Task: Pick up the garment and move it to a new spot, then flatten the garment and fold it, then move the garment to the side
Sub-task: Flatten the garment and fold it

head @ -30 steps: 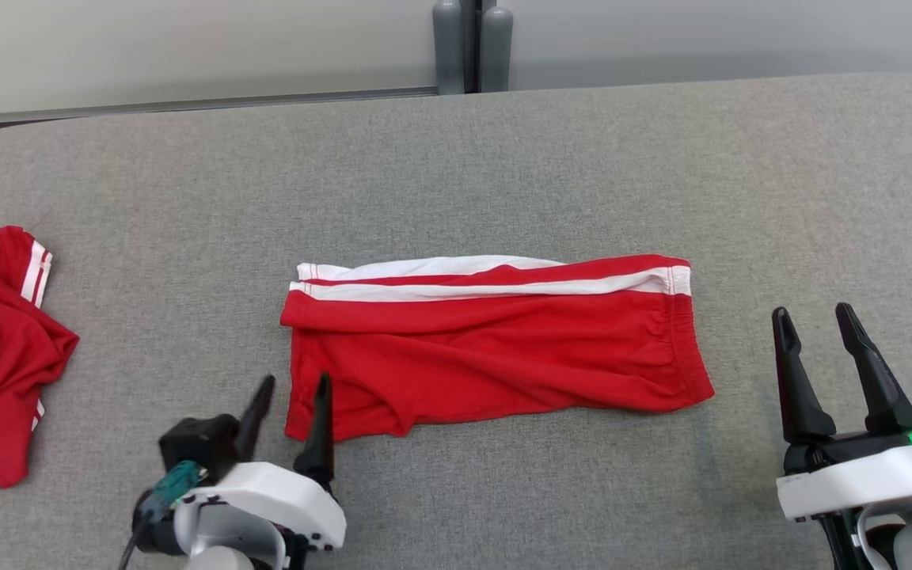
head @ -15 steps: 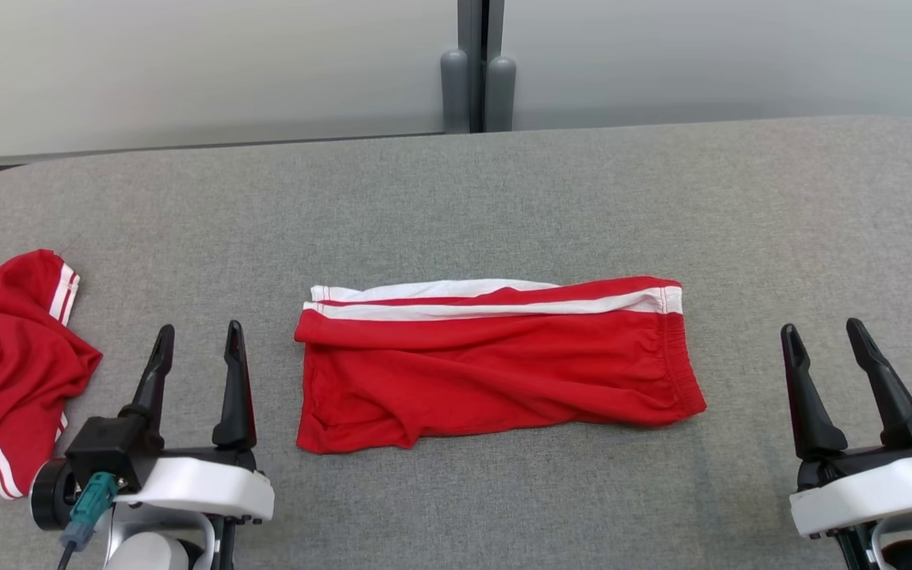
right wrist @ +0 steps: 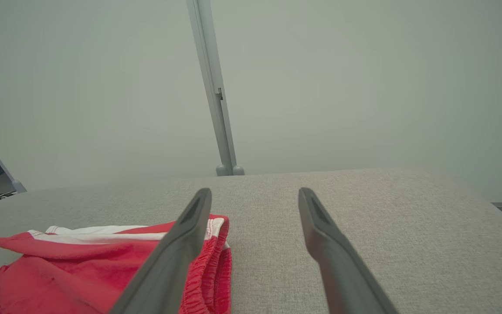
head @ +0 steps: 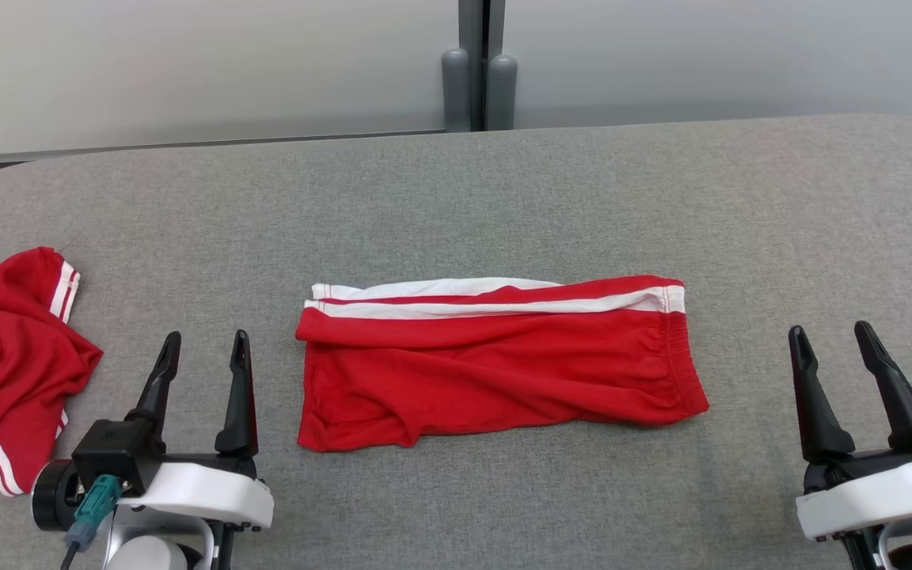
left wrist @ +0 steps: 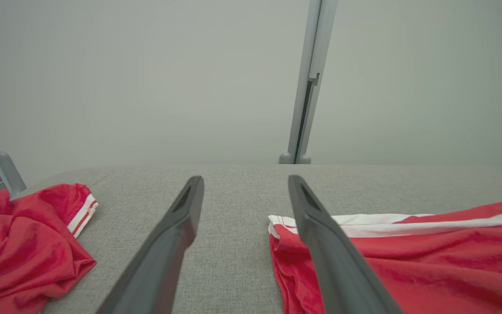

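Folded red shorts with white side stripes (head: 495,364) lie flat at the middle of the grey fabric-covered counter (head: 503,190).
The left hand (head: 207,336) and right hand (head: 830,328) hover off either end of them, fingers spread, holding nothing; a crumpled red-and-white garment (head: 5,356) sits at the counter's left edge.

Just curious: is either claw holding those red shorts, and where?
Nothing is held. Both the left claw and right claw stand open, clear of the red shorts.

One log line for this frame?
left hand: open, empty | right hand: open, empty | red shorts: folded, centre, untouched | second red garment: far left
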Robot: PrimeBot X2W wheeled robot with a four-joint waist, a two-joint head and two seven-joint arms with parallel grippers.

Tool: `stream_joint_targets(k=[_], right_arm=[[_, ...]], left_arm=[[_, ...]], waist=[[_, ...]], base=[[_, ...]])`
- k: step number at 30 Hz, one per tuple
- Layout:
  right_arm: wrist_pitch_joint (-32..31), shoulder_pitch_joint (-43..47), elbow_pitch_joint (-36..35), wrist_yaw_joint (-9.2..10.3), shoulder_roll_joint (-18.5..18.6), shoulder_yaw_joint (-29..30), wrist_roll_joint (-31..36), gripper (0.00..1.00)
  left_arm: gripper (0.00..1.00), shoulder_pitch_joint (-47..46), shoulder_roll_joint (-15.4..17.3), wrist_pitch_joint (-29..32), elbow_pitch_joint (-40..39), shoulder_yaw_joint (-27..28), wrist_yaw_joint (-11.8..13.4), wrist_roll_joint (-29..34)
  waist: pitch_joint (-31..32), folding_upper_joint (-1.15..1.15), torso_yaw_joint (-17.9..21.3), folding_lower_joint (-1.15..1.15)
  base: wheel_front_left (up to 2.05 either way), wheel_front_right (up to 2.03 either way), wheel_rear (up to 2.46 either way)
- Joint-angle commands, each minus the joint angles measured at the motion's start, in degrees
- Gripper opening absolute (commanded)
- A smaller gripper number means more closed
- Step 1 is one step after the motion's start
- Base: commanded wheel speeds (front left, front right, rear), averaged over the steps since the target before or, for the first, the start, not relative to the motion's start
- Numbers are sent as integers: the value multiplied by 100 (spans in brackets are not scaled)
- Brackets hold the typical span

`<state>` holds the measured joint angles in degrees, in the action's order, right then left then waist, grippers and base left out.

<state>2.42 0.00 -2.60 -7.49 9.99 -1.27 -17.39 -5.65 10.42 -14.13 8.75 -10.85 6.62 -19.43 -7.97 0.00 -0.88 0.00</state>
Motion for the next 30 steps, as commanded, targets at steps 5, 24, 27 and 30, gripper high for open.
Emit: stream_joint_targets(k=[5, 24, 27, 30], right_arm=[[-57, -1, 59, 0, 30, 30, 42, 100], [-200, -959, 2357, 1, -156, -631, -497, 100], [-201, -1021, 2501, 1, -169, -743, -612, 0], [-155, -1084, 2505, 2, -89, -801, -701, 0]], left_arm=[[100, -181, 25, -22, -14, -38, -22, 20], [100, -937, -261, -103, 122, -243, -236, 133], [100, -933, -261, -109, 137, -201, -250, 143], [100, -937, -254, -108, 121, -156, -243, 176]], waist=[[-108, 0, -122, 0], [-884, 0, -683, 0], [-891, 0, -643, 0], [-870, 0, -574, 0]], base=[[0, 0, 0], [0, 0, 0], [0, 0, 0], [0, 0, 0]])
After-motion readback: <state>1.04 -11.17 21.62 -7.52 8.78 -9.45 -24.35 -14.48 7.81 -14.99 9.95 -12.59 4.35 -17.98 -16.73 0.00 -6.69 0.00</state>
